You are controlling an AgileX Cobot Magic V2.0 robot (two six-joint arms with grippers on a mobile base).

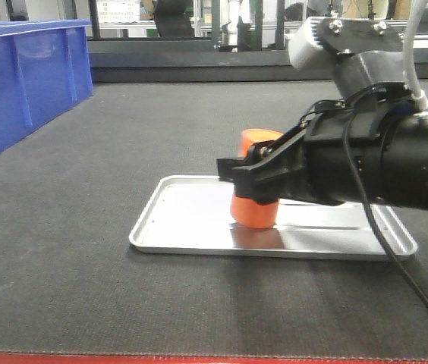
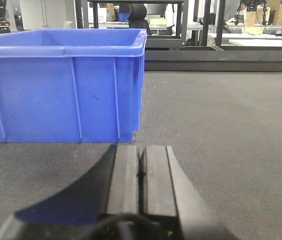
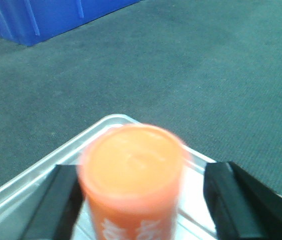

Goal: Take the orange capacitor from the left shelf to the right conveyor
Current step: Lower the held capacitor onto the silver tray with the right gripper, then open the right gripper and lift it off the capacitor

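Note:
The orange capacitor [image 1: 254,213] stands on a shallow silver tray [image 1: 170,199] that lies on the dark right conveyor belt [image 1: 70,197]. In the right wrist view the capacitor [image 3: 133,165] sits between my right gripper's black fingers [image 3: 56,200], with a clear gap to the right-hand finger. My right gripper [image 1: 233,171] is open around the capacitor [image 3: 142,172]. My left gripper [image 2: 141,150] is shut and empty, low over the belt [image 2: 231,130]. The left shelf is out of view.
A large blue plastic bin [image 1: 24,76] stands on the belt at the far left, straight ahead of the left gripper [image 2: 61,90]. The belt's red front edge [image 1: 199,359] runs along the bottom. Metal frames stand behind the belt.

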